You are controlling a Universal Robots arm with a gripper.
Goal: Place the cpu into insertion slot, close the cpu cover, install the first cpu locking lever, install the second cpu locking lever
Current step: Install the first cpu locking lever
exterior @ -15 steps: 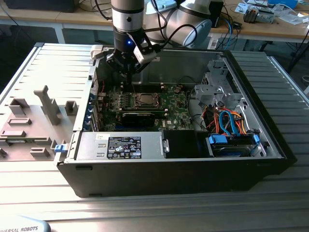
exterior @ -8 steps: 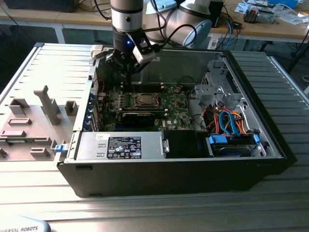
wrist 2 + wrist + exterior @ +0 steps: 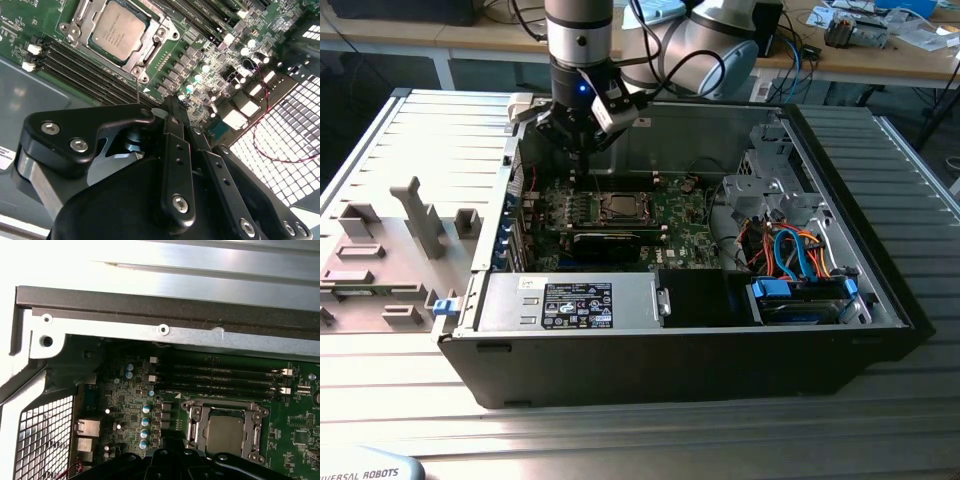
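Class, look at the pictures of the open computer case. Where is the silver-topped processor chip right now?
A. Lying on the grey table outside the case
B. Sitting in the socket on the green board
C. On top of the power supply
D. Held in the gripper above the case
B. In both wrist views the chip lies flat inside the socket on the green board, with the metal frame around it.

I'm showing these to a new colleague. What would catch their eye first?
The open computer case on the ribbed metal table, with the black gripper hanging inside it over the green motherboard. Next, in both wrist views, the cpu lying in the insertion slot, framed by the silvery cpu cover. Bright blue and orange cables stand out at the exterior view's right.
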